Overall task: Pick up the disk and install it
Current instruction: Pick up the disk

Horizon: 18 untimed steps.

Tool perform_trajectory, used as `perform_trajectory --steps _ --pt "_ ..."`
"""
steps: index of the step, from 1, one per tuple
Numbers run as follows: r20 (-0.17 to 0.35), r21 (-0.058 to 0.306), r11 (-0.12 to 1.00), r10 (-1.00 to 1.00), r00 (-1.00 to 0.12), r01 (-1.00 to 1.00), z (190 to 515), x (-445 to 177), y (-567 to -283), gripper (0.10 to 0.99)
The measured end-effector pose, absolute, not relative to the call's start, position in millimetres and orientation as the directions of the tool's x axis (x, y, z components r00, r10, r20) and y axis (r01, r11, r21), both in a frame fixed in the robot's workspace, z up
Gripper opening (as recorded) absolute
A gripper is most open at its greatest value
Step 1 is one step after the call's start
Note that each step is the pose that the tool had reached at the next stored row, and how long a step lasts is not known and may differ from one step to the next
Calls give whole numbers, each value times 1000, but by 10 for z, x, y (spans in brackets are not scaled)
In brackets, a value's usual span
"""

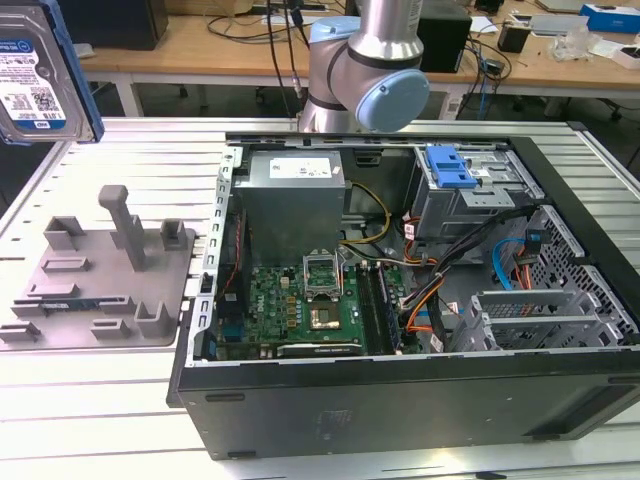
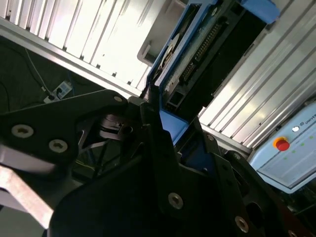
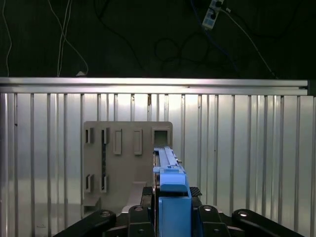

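I have the disk (image 1: 35,75) in the air at the upper left of the exterior view, above the table (image 1: 90,420) and apart from the grey holder (image 1: 100,270). The end effector (image 2: 165,121) is clamped on its blue frame (seen edge-on in both wrist views). Pick-up looks done, install not. Reaching the drive cage (image 1: 465,200), lower right inside the computer case (image 1: 400,400), calls, I judge, for clearing the case wall and the loose cables (image 1: 425,305).

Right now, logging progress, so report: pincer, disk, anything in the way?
Pincer shut on the disk, edge-on. Disk aloft, off the grey fixture, outside the computer case. Cables run beside the drive cage.
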<state>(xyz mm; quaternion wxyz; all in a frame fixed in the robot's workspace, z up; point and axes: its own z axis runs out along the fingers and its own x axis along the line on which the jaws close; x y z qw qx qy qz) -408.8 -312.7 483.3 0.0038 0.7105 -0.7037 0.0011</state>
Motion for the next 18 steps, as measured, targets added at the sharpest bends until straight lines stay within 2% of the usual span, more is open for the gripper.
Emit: perform_trajectory --steps 8,18 --pt "7 6 -10 -1000 10 -1000 4833 -4030 -3148 369" --pt "8 27 -10 -1000 10 -1000 4840 -3600 -3411 369"
